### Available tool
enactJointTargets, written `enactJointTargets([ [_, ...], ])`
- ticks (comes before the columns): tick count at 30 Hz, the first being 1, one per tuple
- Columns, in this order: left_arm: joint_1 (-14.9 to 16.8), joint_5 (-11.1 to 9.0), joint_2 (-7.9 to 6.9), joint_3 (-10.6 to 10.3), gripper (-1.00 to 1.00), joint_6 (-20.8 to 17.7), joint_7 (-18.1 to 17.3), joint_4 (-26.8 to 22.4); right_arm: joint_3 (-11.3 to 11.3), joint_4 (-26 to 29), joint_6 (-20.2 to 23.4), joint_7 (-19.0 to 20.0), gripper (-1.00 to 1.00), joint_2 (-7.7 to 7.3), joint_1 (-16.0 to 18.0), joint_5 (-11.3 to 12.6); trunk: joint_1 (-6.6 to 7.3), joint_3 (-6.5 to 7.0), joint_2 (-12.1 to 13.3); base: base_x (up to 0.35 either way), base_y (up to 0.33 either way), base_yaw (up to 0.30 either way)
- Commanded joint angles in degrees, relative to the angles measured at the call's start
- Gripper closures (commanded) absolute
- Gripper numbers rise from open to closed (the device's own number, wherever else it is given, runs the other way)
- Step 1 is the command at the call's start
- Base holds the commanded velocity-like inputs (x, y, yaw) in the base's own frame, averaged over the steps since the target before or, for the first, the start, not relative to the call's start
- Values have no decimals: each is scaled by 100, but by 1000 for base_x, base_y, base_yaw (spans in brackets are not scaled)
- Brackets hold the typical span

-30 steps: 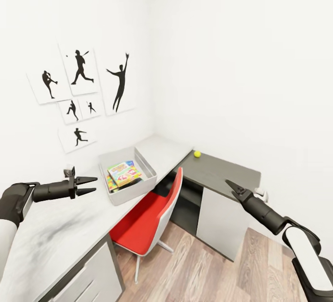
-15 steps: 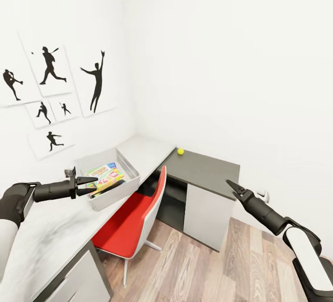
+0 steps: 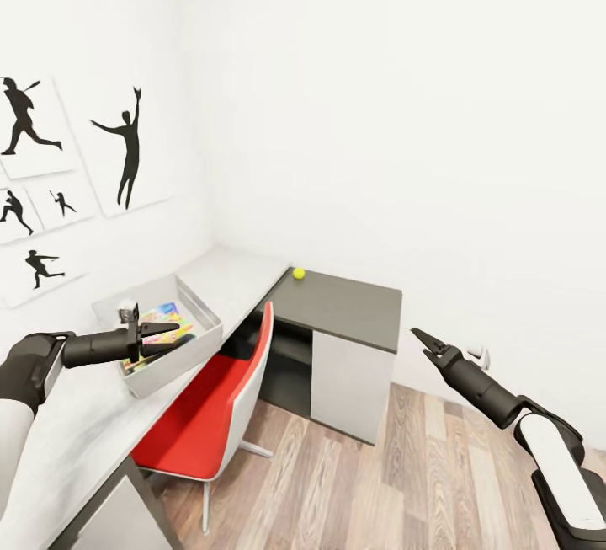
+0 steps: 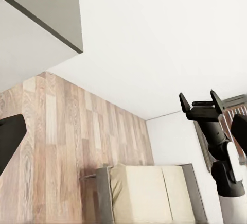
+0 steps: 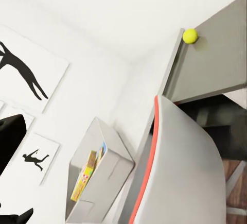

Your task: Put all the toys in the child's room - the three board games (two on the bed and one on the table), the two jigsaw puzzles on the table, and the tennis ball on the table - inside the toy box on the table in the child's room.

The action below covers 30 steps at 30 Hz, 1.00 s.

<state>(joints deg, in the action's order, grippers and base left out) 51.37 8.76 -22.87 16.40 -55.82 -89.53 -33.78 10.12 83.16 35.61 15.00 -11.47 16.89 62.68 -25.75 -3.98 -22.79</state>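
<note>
You have: one toy box (image 3: 195, 339) at the desk's (image 3: 84, 424) wall edge; one tennis ball (image 3: 298, 273) at the cabinet's (image 3: 353, 314) back corner; one red chair (image 3: 210, 415); five silhouette pictures (image 3: 126, 154); two grippers, left (image 3: 168, 333) and right (image 3: 418, 338); one bed (image 4: 149, 193).

Change record, head view: my head camera is panning to the right, so the whole scene is sliding toward the picture's left.

- Silhouette pictures (image 3: 126, 150): the leftmost ones are leaving the frame at the left edge.
- Toy box (image 3: 181, 344): now sitting behind my left pincer (image 3: 168, 333) in the picture, where before it lay off to the side of it.
- Tennis ball (image 3: 298, 273), red chair (image 3: 210, 415), dark cabinet (image 3: 349, 323): all shifting leftward with the view.
- Wood floor (image 3: 421, 483): more planks are showing beside the cabinet.
</note>
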Motion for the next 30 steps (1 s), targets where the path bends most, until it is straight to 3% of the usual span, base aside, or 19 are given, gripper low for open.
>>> enactJointTargets([
  [1, 4, 61, 2, 21, -100, -60, -47, -6, 7, -2, 34, 11, -100, 3, 7, 9, -4, -16, -13, 0, 0, -258],
  [25, 6, 73, 22, 4, -100, -44, -47, -6, 16, -132, 0, -9, -100, 1, 7, 2, -4, -85, -13, 0, 0, -258],
  [30, 6, 73, 28, 9, -100, 171, -46, -6, 16, -133, -4, -22, -100, 5, 7, -1, -4, -98, -13, 0, 0, -259],
])
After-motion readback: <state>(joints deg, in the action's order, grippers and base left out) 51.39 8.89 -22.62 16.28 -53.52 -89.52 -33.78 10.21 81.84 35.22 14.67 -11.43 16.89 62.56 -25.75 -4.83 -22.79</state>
